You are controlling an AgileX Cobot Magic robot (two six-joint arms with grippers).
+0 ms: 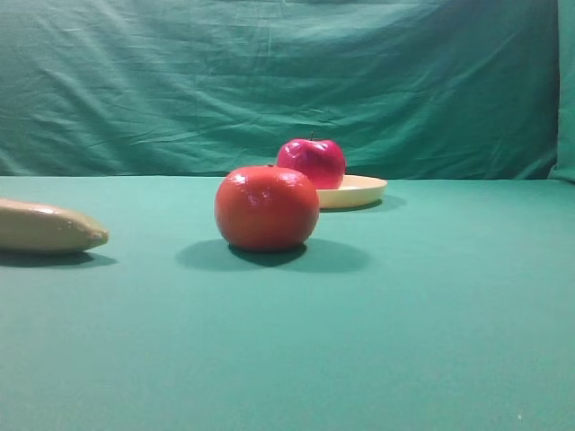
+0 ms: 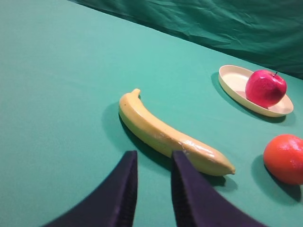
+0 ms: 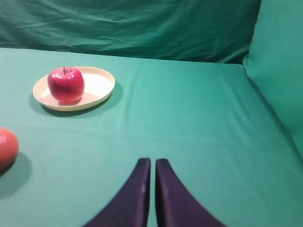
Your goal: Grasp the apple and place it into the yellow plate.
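The crimson apple [image 1: 312, 162] stands upright on the left part of the yellow plate [image 1: 364, 190], behind an orange-red fruit. In the right wrist view the apple [image 3: 66, 84] rests in the plate [image 3: 99, 85] far ahead and to the left of my right gripper [image 3: 152, 163], whose dark fingers are shut with nothing between them. From the left wrist, the apple [image 2: 265, 88] and plate [image 2: 234, 78] lie at the far right. My left gripper [image 2: 152, 161] hovers over the cloth with its fingers apart and empty. Neither gripper shows in the exterior high view.
A round orange-red fruit [image 1: 266, 206] sits in front of the plate. A pale yellow banana [image 2: 165, 135] lies just ahead of my left gripper. Green cloth covers the table and hangs as a backdrop; a raised fold [image 3: 279, 71] stands at the right.
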